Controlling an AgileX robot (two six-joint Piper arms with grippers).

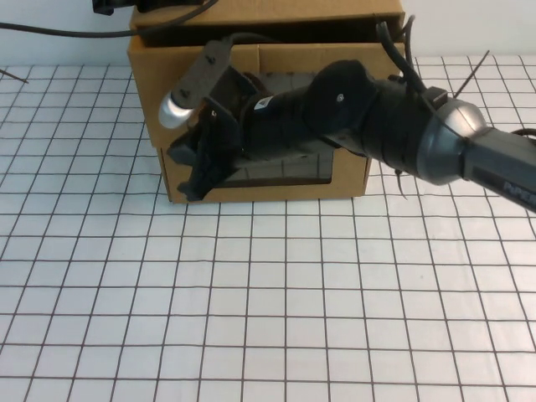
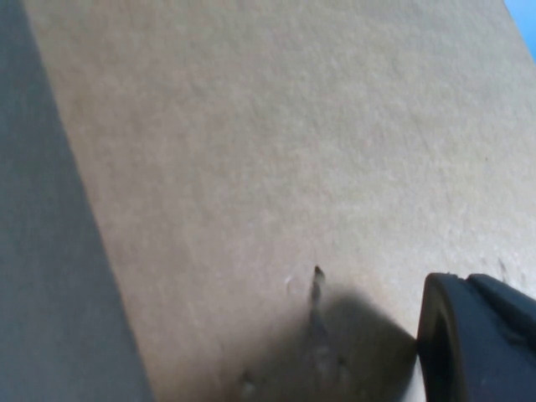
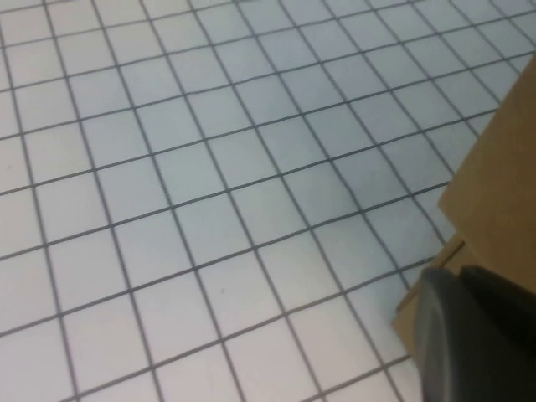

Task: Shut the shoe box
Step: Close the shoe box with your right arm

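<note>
The shoe box (image 1: 347,180) is the whole brown cardboard box, and its lid overhangs the lower part. Its clear window (image 1: 289,172) is partly covered by my right arm; the white pull tab is hidden. My right gripper (image 1: 191,172) is shut and presses against the left end of the box's front. In the right wrist view the gripper (image 3: 469,343) sits at the box's lower corner (image 3: 494,193). My left gripper (image 2: 477,343) is shut and close against a plain cardboard face (image 2: 251,167). It does not show in the high view.
The upper cardboard is the shoe box's own lid, at the back of the white gridded table (image 1: 268,301). A black cable runs in front of the box at the top left. My right arm (image 1: 435,142) crosses in from the right.
</note>
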